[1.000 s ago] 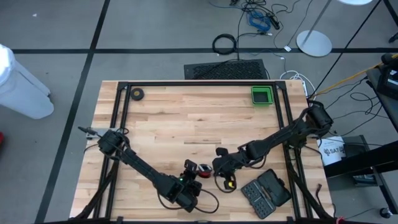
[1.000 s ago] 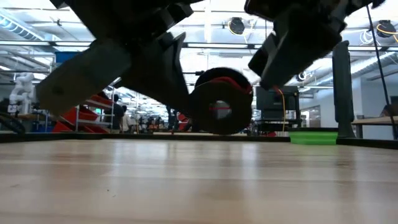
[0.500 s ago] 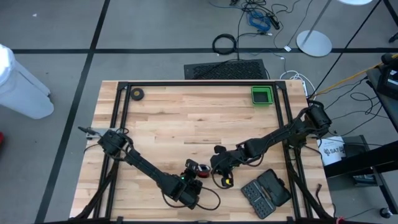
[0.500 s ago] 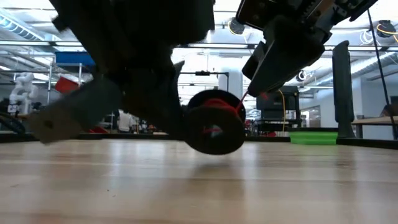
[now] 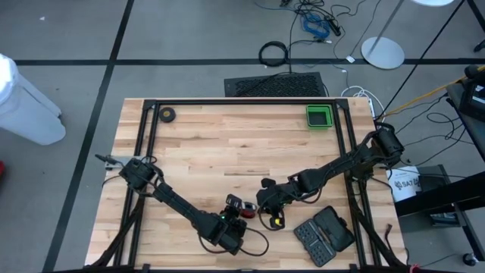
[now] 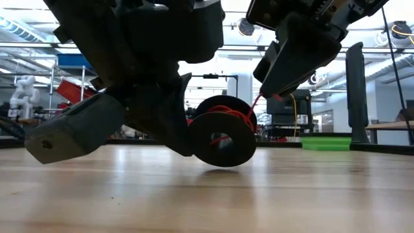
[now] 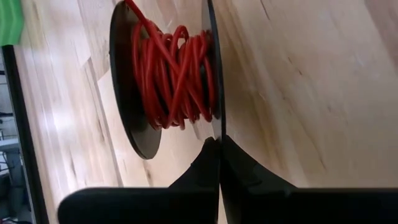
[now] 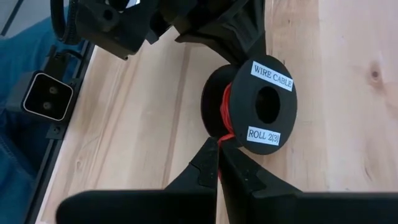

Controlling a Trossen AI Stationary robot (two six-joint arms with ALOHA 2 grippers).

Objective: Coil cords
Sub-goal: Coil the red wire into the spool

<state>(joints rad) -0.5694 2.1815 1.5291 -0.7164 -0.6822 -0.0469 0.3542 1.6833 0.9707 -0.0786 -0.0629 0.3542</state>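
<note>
Currently: reel [image 6: 223, 139], red cord [image 7: 174, 74] wound on, flange pinched in left gripper [image 7: 219, 146]; cord strand clamped by right gripper [image 8: 219, 149], just beside reel, above table [image 5: 227, 144].

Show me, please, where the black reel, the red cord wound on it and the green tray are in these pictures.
black reel [image 8: 272, 106]: right wrist view, on its labelled flange face.
red cord [image 7: 174, 74]: left wrist view, on the windings between the flanges.
green tray [image 5: 319, 116]: high view, on its floor, at the table's far edge.
</note>
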